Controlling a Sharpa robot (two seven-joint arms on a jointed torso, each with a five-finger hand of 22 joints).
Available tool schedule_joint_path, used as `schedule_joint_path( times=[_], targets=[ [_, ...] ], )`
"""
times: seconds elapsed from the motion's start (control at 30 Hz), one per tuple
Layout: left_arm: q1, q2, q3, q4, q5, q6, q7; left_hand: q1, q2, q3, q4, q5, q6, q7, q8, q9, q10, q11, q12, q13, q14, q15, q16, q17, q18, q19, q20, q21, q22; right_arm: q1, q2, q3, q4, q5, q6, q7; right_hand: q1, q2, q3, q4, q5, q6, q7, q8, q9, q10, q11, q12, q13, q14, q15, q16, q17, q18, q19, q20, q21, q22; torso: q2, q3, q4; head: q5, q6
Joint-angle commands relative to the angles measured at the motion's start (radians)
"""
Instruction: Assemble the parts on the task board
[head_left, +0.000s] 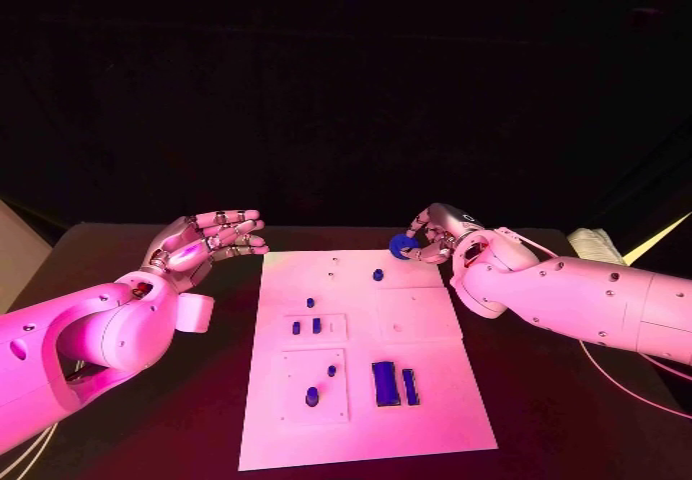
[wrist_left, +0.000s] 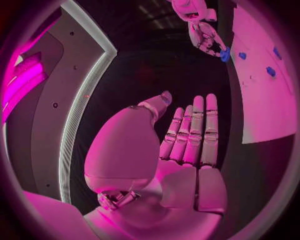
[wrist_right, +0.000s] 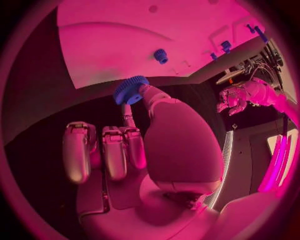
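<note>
Blue gear (wrist_right: 130, 89) pinched in right hand (head_left: 438, 238) fingers; left hand (head_left: 206, 240) fingers apart, holding nothing.

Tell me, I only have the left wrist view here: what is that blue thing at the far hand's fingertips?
Observer: The right wrist view shows a toothed blue gear, pinched by the right hand near the task board's far edge.
Operator: And the left hand?
Observer: In the head view the left hand holds nothing, fingers apart, left of the board.
Operator: What else is on the board?
Observer: The head view shows two long blue bars side by side in the near right part, with smaller blue pieces to their left.
</note>
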Motion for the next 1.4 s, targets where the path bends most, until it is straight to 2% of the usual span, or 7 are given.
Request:
schedule_joint_path(
  times=[0.03, 0.33, 0.4, 0.77, 1.1, 1.3, 1.4],
  targets=[
    [0.0, 0.003, 0.0, 0.0, -0.002, 0.02, 0.005, -0.011, 0.002, 0.002, -0.001, 0.003, -0.003, 0.028, 0.002, -0.001, -0.003, 0.003, -0.005, 0.0, -0.006, 0.001, 0.004, 0.001, 0.005, -0.009, 0.0, 0.004, 0.001, -0.002, 0.009, -0.001, -0.021, 0.009, 0.001, 0.01, -0.001, -0.003, 0.0, 0.007, 0.007, -0.002, -0.005, 0.005, 0.001, 0.054, -0.006, 0.004, 0.206, 0.104, -0.008, 0.004, 0.263, -0.014, 0.027, -0.008, 0.007, 0.127, -0.001, -0.0022, 0.0028, -0.001, 0.001],
    [0.0, 0.0, 0.0, 0.001, -0.002, 0.019, 0.006, -0.011, 0.002, 0.003, -0.002, 0.003, -0.003, 0.029, 0.001, -0.001, -0.004, 0.003, -0.006, 0.0, -0.008, 0.001, 0.005, 0.002, 0.005, -0.011, 0.0, 0.006, 0.003, -0.023, 0.041, -0.006, -0.068, 0.027, 0.031, 0.019, -0.002, -0.004, 0.0, 0.007, 0.007, -0.002, -0.005, 0.005, 0.001, 0.054, -0.007, 0.004, 0.205, 0.104, -0.008, 0.004, 0.263, -0.014, 0.027, -0.007, 0.007, 0.127, 0.001, -0.0028, 0.0015, 0.002, -0.001],
    [0.0, -0.001, 0.0, 0.002, -0.002, 0.019, 0.005, -0.011, 0.002, 0.003, -0.002, 0.003, -0.003, 0.029, 0.001, -0.001, -0.004, 0.003, -0.006, 0.0, -0.008, 0.001, 0.005, 0.002, 0.005, -0.011, 0.0, 0.006, 0.003, -0.029, 0.049, -0.007, -0.076, 0.029, 0.037, 0.021, -0.002, -0.004, 0.0, 0.007, 0.007, -0.002, -0.005, 0.005, 0.001, 0.054, -0.007, 0.004, 0.205, 0.104, -0.008, 0.004, 0.263, -0.014, 0.027, -0.007, 0.007, 0.127, 0.0, -0.0039, 0.0043, 0.0, -0.005],
    [0.0, -0.005, 0.0, 0.003, -0.002, 0.018, 0.005, -0.011, 0.002, 0.003, -0.002, 0.003, -0.003, 0.029, 0.001, -0.001, -0.004, 0.003, -0.006, 0.0, -0.008, 0.001, 0.005, 0.002, 0.005, -0.011, 0.0, 0.006, 0.003, -0.045, 0.059, -0.01, -0.07, 0.031, 0.055, 0.024, -0.002, -0.004, 0.0, 0.007, 0.007, -0.003, -0.005, 0.005, 0.0, 0.053, -0.007, 0.003, 0.205, 0.104, -0.008, 0.004, 0.263, -0.014, 0.026, -0.007, 0.006, 0.126, -0.001, -0.0032, 0.0008, 0.004, -0.013],
    [0.0, -0.004, 0.0, 0.003, -0.002, 0.019, 0.005, -0.011, 0.002, 0.003, -0.002, 0.003, -0.003, 0.029, 0.001, -0.001, -0.004, 0.003, -0.006, 0.0, -0.008, 0.001, 0.005, 0.002, 0.005, -0.011, 0.0, 0.006, 0.003, -0.048, 0.065, -0.011, -0.084, 0.031, 0.05, 0.021, -0.005, -0.005, -0.001, 0.009, 0.005, -0.01, -0.004, 0.002, -0.001, 0.047, -0.006, 0.0, 0.198, 0.104, -0.007, 0.004, 0.263, -0.013, 0.025, -0.007, 0.004, 0.124, -0.002, -0.0031, 0.003, 0.004, -0.011],
    [0.0, -0.004, 0.0, 0.001, -0.002, 0.018, 0.005, -0.012, 0.002, 0.003, -0.004, 0.003, -0.004, 0.029, 0.001, -0.001, -0.005, 0.003, -0.006, 0.0, -0.009, 0.001, 0.007, 0.002, 0.005, -0.013, 0.0, 0.008, 0.004, -0.049, 0.065, -0.011, -0.084, 0.035, 0.031, 0.022, -0.027, -0.016, -0.03, 0.025, -0.046, -0.084, 0.021, -0.036, -0.019, -0.005, 0.016, -0.028, 0.145, 0.104, 0.01, 0.004, 0.263, -0.012, 0.02, 0.005, -0.004, 0.119, -0.001, -0.0024, 0.0011, 0.01, -0.009],
    [0.0, -0.004, 0.0, 0.001, -0.002, 0.018, 0.005, -0.012, 0.002, 0.003, -0.004, 0.003, -0.004, 0.029, 0.001, -0.001, -0.005, 0.003, -0.006, 0.0, -0.009, 0.001, 0.007, 0.002, 0.005, -0.013, 0.0, 0.008, 0.004, -0.049, 0.064, -0.011, -0.083, 0.037, 0.019, 0.024, -0.027, -0.014, -0.07, 0.032, -0.064, -0.132, 0.048, -0.061, -0.03, -0.035, 0.04, -0.045, 0.117, 0.104, 0.031, 0.004, 0.263, -0.011, 0.017, 0.022, -0.009, 0.116, -0.001, -0.0027, 0.0011, 0.011, -0.008]
  ],
)
